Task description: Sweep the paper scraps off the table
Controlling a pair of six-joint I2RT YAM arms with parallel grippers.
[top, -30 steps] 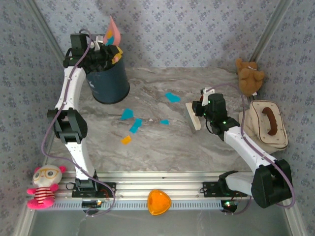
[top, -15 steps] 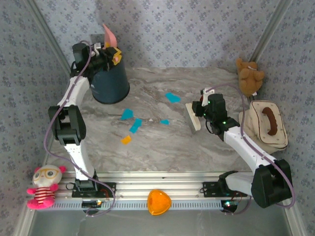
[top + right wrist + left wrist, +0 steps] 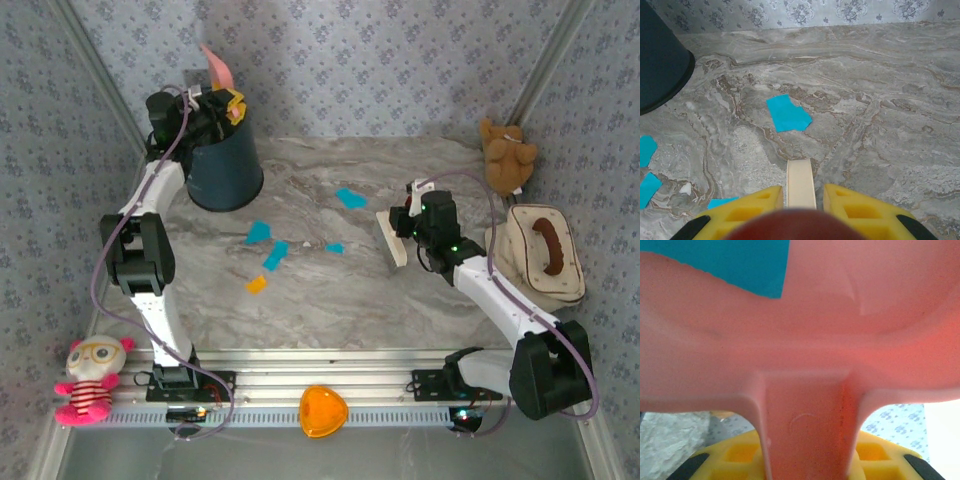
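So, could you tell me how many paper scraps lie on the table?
6 paper scraps: a cyan one furthest back, two cyan left of centre, a small cyan one and a small white one mid-table, an orange one nearest the front. The bin may hide others.

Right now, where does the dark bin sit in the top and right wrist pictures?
Top external: dark bin at the far-left corner of the table, under the pink dustpan.
Right wrist: dark bin cut off by the left edge, upper half.
Shared landmark: the cyan scrap lying between bin and brush.
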